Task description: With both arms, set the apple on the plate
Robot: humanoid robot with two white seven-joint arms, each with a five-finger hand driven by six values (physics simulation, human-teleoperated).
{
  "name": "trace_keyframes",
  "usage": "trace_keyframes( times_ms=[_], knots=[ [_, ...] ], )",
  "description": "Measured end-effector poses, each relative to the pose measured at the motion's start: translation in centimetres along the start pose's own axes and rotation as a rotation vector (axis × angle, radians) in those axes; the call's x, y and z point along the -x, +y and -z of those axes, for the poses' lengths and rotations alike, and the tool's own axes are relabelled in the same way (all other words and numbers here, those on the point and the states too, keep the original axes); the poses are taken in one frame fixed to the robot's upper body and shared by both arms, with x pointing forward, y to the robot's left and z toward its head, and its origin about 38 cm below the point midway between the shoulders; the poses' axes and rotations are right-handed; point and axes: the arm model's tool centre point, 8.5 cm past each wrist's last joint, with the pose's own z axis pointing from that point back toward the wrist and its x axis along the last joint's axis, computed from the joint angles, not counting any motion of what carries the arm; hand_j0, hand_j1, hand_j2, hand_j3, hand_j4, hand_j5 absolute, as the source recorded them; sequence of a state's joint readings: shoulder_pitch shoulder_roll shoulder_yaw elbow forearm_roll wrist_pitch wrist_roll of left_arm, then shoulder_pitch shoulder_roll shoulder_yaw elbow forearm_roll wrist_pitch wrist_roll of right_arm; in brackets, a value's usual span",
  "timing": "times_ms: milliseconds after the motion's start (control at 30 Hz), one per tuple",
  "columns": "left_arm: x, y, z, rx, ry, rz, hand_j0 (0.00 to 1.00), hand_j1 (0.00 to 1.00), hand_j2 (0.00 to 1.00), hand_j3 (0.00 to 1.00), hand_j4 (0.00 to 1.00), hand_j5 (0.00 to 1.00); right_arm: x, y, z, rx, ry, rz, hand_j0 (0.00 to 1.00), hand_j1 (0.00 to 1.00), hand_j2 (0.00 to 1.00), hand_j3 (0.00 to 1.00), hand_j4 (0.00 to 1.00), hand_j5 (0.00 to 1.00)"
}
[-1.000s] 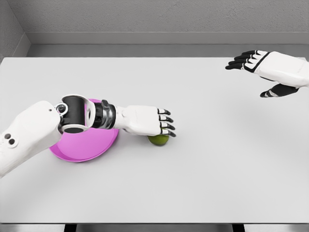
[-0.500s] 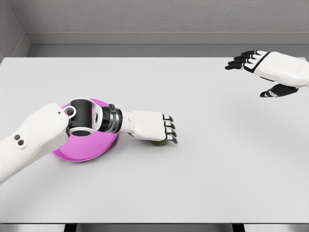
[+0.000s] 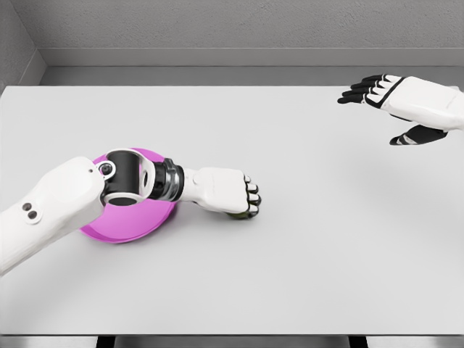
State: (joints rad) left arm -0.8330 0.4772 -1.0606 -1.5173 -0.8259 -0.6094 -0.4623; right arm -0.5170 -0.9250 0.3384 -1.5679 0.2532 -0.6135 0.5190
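Round magenta plate [image 3: 116, 228]: one, lying on pale grey worktop [image 3: 290, 239].
Small green apple [image 3: 239, 214]: one, mostly covered.
Left robot hand [image 3: 230, 193]: curling down, gripping apple.
Right robot hand [image 3: 395, 98]: hovering, fingers spread.

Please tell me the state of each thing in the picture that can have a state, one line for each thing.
left hand: palm down, fingers curled over the apple.
apple: on the table beside the plate, almost hidden under the hand; not on the plate.
plate: flat on the table, partly covered by the left arm; nothing visible on its exposed part.
right hand: raised at the far right, fingers spread, holding nothing.
table: bearing the plate and apple.
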Motion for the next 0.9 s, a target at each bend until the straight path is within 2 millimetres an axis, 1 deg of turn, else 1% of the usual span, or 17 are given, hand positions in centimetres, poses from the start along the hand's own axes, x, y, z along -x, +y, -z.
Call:
trace_keyframes(
  times_ms=[100, 200, 333, 467, 567, 667, 700, 767, 833, 867, 900],
  knots=[
    [0.3, 0.3, -0.2, -0.023, -0.005, -0.026, 0.13, 0.13, 0.13, 0.13, 0.13, 0.13, 0.0, -0.2, 0.0, 0.003, -0.001, -0.005, 1.0, 1.0, 1.0, 1.0, 1.0, 1.0],
    [1.3, 0.7, -1.1, -0.079, 0.007, -0.104, 0.14, 0.14, 0.14, 0.14, 0.14, 0.14, -0.1, -0.3, 0.0, 0.004, -0.003, -0.006, 1.0, 1.0, 1.0, 1.0, 1.0, 1.0],
    [3.4, 1.0, -3.5, -0.167, 0.038, -0.219, 0.14, 0.14, 0.14, 0.14, 0.14, 0.14, -0.1, -0.3, 0.1, 0.005, -0.004, -0.008, 1.0, 1.0, 1.0, 1.0, 1.0, 1.0],
    [5.0, -0.2, -6.9, -0.189, 0.093, -0.284, 0.14, 0.14, 0.14, 0.14, 0.14, 0.14, -0.1, -0.3, 0.1, 0.006, -0.005, -0.008, 1.0, 1.0, 1.0, 1.0, 1.0, 1.0],
    [5.9, -1.5, -9.9, -0.167, 0.15, -0.303, 0.13, 0.13, 0.13, 0.13, 0.13, 0.13, -0.2, -0.3, 0.1, 0.004, -0.005, -0.006, 1.0, 1.0, 1.0, 1.0, 1.0, 1.0],
    [6.4, -3.4, -12.7, -0.13, 0.205, -0.327, 0.13, 0.13, 0.13, 0.13, 0.13, 0.13, -0.2, -0.2, 0.1, 0.003, -0.005, -0.005, 1.0, 1.0, 1.0, 1.0, 1.0, 1.0],
    [6.4, -4.3, -13.6, -0.113, 0.222, -0.342, 0.13, 0.13, 0.13, 0.13, 0.13, 0.13, -0.2, -0.2, 0.1, 0.003, -0.005, -0.005, 1.0, 1.0, 1.0, 1.0, 1.0, 1.0],
    [5.7, -7.1, -15.0, -0.075, 0.253, -0.393, 0.14, 0.14, 0.14, 0.14, 0.14, 0.14, -0.2, -0.3, 0.1, 0.004, -0.005, -0.006, 1.0, 1.0, 1.0, 1.0, 1.0, 1.0],
    [6.0, -8.1, -16.7, -0.061, 0.294, -0.409, 0.14, 0.14, 0.14, 0.14, 0.14, 0.14, -0.2, -0.2, 0.1, 0.003, -0.005, -0.006, 1.0, 1.0, 1.0, 1.0, 1.0, 1.0],
    [6.1, -8.3, -17.4, -0.056, 0.309, -0.412, 0.15, 0.15, 0.15, 0.15, 0.15, 0.15, -0.2, -0.2, 0.1, 0.003, -0.005, -0.005, 1.0, 1.0, 1.0, 1.0, 1.0, 1.0],
    [5.7, -9.2, -17.7, -0.042, 0.313, -0.428, 0.16, 0.16, 0.16, 0.16, 0.16, 0.16, -0.2, -0.2, 0.1, 0.003, -0.005, -0.005, 1.0, 1.0, 1.0, 1.0, 1.0, 1.0]
  ],
)
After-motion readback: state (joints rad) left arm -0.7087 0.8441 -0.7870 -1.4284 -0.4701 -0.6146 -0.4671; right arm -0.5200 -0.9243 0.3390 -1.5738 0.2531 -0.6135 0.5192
